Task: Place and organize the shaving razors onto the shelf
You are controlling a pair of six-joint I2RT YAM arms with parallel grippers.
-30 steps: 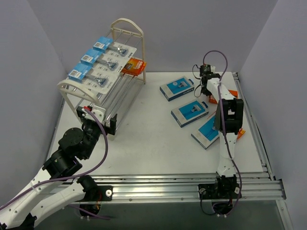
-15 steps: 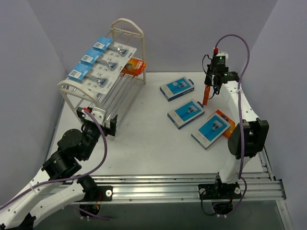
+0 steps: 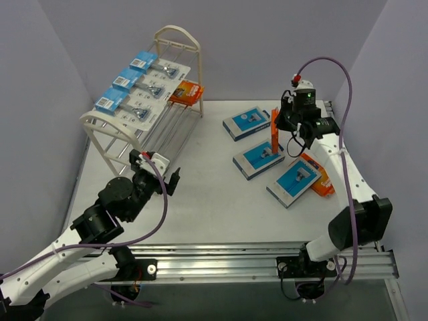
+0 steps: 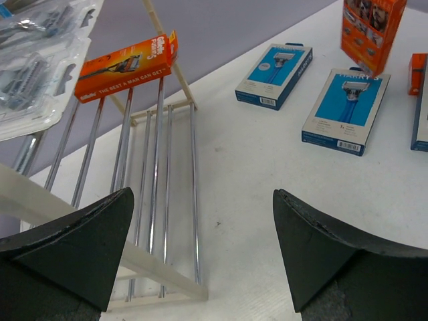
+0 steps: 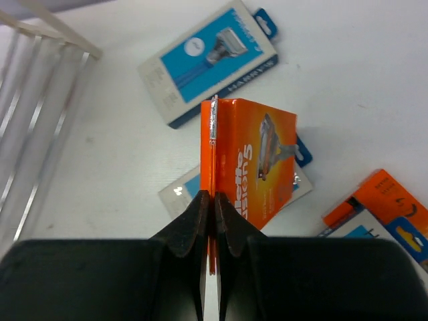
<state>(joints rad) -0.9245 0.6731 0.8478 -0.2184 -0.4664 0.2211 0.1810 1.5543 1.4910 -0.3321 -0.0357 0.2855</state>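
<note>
The cream-white shelf [image 3: 144,110] stands at the back left. Three white blister cards with blue headers [image 3: 137,83] lie on its top tier, and an orange box [image 3: 186,91] lies at its far end, also in the left wrist view [image 4: 127,63]. Three blue-and-white boxes [image 3: 247,122], [image 3: 261,158], [image 3: 296,180] lie on the table. My right gripper [image 3: 284,126] is shut on an orange razor box [image 5: 251,157], held on edge above the middle blue box. My left gripper [image 4: 200,254] is open and empty beside the shelf's near end.
Another orange box [image 3: 321,175] lies partly under the nearest blue-and-white box at the right. The shelf's lower tier of rods [image 4: 160,194] shows bare in the left wrist view. A metal rail [image 3: 267,257] runs along the table's near edge.
My right gripper has lifted the orange box and carried it left, over the blue-and-white boxes. My left gripper has moved right, away from the shelf's near end frame.
</note>
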